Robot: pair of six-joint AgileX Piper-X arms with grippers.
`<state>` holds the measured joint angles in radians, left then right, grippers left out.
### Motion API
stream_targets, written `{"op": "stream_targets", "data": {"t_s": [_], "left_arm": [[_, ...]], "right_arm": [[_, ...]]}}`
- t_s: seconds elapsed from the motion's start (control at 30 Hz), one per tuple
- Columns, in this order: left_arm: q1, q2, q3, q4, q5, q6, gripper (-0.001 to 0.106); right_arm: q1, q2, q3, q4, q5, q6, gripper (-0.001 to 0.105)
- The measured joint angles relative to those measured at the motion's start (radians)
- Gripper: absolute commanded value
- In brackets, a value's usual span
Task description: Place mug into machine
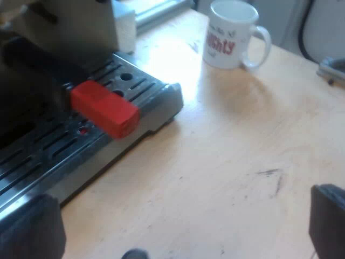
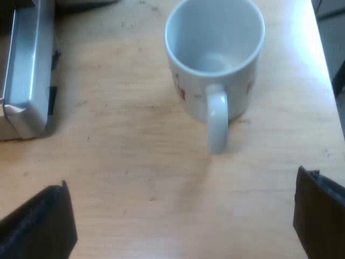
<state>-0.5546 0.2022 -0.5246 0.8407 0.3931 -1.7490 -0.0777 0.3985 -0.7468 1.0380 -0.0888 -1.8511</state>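
A white mug [image 1: 233, 34] with red lettering stands upright on the wooden table [image 1: 232, 162], apart from the machine. From above the mug [image 2: 214, 54] is empty, its handle [image 2: 217, 121] turned toward my right gripper [image 2: 180, 221]. That gripper is open, a short way from the handle, fingers spread wide with nothing between them. My left gripper [image 1: 183, 229] is open too, low over the table beside the machine's drip tray [image 1: 81, 145]. The holder's dark handle with its red end [image 1: 105, 108] juts out over the tray.
The machine's silver body [image 1: 81, 21] rises behind the slotted tray. A corner of the grey drip tray [image 2: 29, 81] lies some way from the mug. Bare wood stretches between mug and tray. A dark object [image 1: 334, 67] sits at the table's edge beyond the mug.
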Motion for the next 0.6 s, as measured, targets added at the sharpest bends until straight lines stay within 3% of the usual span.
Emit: {"op": "stream_targets", "data": {"t_s": [0.37, 0.6], "left_arm": [[-0.129, 0.22, 0.0, -0.167, 0.045, 0.006, 0.095], [-0.165, 0.273, 0.0, -0.177, 0.049, 0.043, 0.095]], "right_arm": [[0.0, 0.006, 0.284, -0.28, 0.0, -0.022, 0.083], [0.0, 0.006, 0.343, -0.363, 0.0, -0.022, 0.083]]}}
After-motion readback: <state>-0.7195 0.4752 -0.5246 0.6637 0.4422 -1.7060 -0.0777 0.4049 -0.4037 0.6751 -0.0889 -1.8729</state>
